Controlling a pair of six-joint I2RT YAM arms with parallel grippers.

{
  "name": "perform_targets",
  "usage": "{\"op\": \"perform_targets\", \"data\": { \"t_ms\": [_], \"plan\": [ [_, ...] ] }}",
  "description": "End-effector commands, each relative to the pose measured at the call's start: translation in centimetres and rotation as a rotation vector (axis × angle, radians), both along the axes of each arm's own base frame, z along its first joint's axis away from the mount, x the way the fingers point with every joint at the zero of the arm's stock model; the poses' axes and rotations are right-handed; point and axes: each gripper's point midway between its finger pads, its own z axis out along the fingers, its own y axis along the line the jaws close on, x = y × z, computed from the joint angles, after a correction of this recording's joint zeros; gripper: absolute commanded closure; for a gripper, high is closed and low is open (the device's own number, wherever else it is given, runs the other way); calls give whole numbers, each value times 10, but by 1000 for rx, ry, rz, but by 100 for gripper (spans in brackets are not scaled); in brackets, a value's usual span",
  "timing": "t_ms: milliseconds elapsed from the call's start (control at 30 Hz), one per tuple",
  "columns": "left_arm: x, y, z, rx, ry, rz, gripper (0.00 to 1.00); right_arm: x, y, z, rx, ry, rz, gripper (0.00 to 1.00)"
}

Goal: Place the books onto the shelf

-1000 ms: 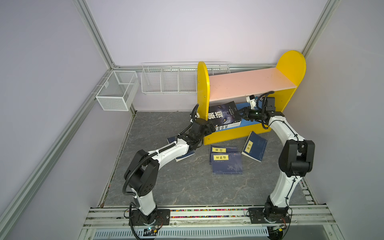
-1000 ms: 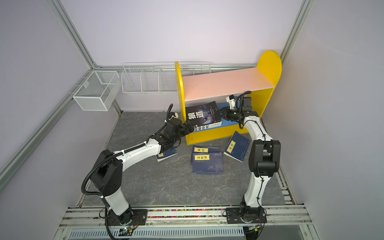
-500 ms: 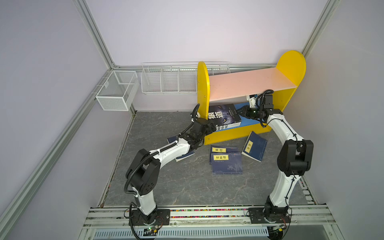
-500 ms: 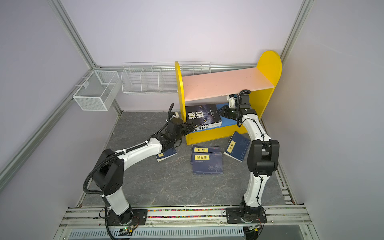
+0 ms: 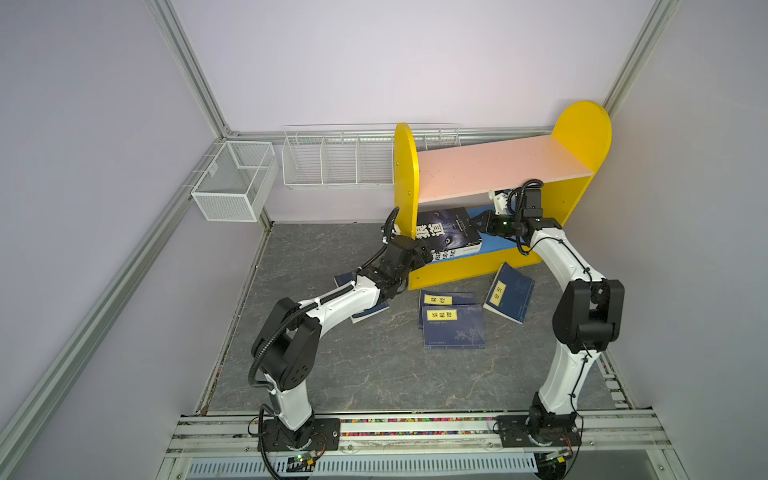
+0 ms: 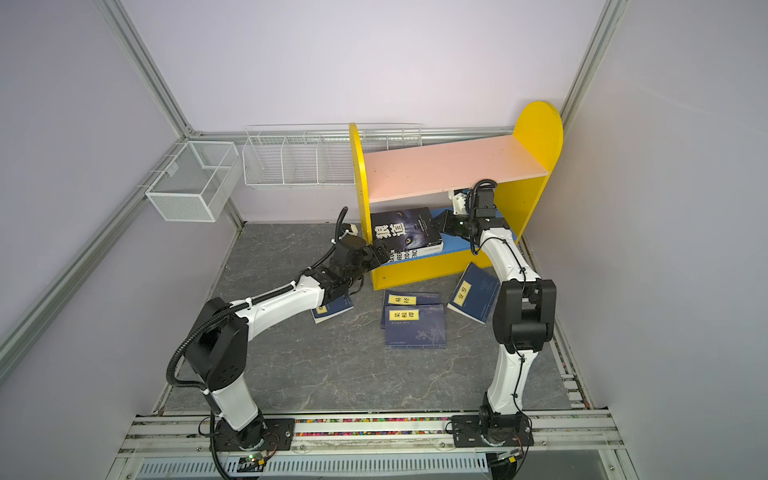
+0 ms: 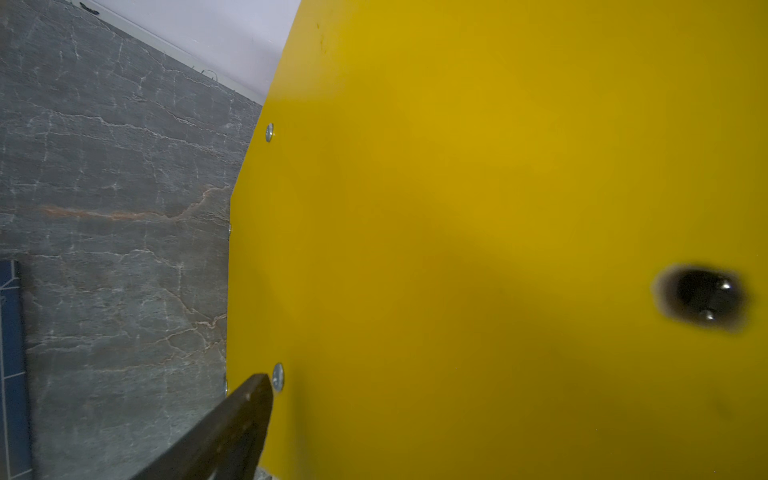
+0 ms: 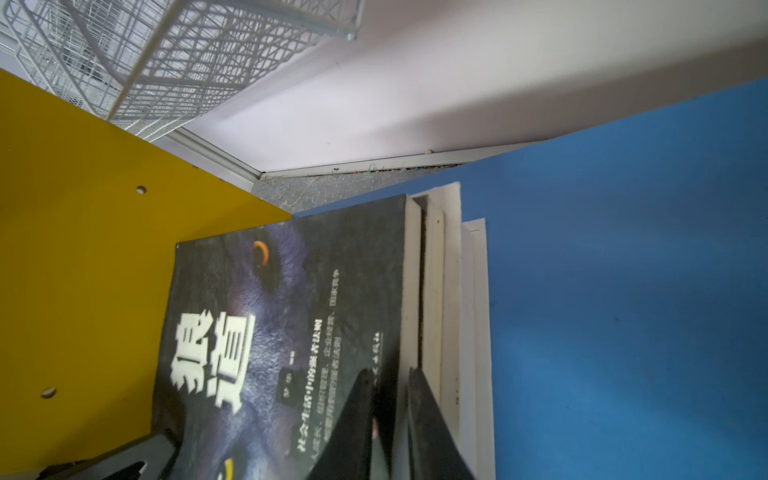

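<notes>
Right hand (image 8: 390,374) is at the edge of the black book (image 8: 291,311) lying on the shelf (image 8: 623,291).

On my feed the shelf (image 5: 584,129) has yellow side panels, a pink top board (image 5: 498,166) and a blue btm board (image 8: 623,270). Black book (image 5: 446,230): white characters over a purple-blue animal face w/ an orange eye. White book (image 5: 446,254): black lettering, some blue. Navy books (image 5: 455,332) carry yellow labels w/ black characters, plus a faint pale plant drawing on one cover. Worktop (image 5: 353,365) reads grey, stone-look, w/ pale veins; I spot one rusty streak (image 7: 104,215). Baskets (image 5: 232,183) are white wire. Walls (image 5: 374,62) pale lilac. Arms (image 5: 565,257) white w/ black joints.
</notes>
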Motion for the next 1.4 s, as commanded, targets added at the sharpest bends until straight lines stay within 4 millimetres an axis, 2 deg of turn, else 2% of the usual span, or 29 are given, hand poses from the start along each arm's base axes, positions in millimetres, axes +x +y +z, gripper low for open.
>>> {"op": "perform_targets", "data": {
  "t_ms": [0,100,300,400,433,533,700,833,933,1000,1100,1133,1267,1367],
  "plan": [
    [3,1,9,20,-21,-2,6,-7,31,22,33,-72,92,79],
    [2,1,21,9,-49,-16,5,-7,28,28,20,-82,83,75],
    [-13,2,46,-42,-125,-80,1,-13,14,43,-7,-119,44,51],
    [-28,2,65,-58,-177,-150,0,-21,0,52,-29,-136,-5,43],
    [-36,1,70,-55,-189,-190,0,-25,-5,55,-36,-141,-20,36],
    [-63,0,75,-31,-191,-309,0,-40,-14,61,-60,-154,-43,31],
    [-111,20,51,4,-118,-416,0,-74,-29,51,-116,-112,-96,25],
    [-144,48,11,56,7,-423,0,-115,-32,26,-104,-44,-111,23],
    [-163,54,-16,67,77,-436,1,-150,-35,4,-100,7,-134,22],
    [-174,49,-33,64,110,-456,1,-172,-43,-16,-113,55,-175,20],
    [-186,28,-59,61,156,-497,1,-201,-51,-45,-107,125,-235,17],
    [-190,19,-69,53,175,-514,1,-213,-51,-64,-100,167,-245,17],
    [-200,-17,-104,-2,266,-572,6,-241,-45,-107,-52,262,-242,18],
    [-202,-31,-127,-13,297,-548,8,-256,-41,-135,-39,303,-235,19]
  ]
}}
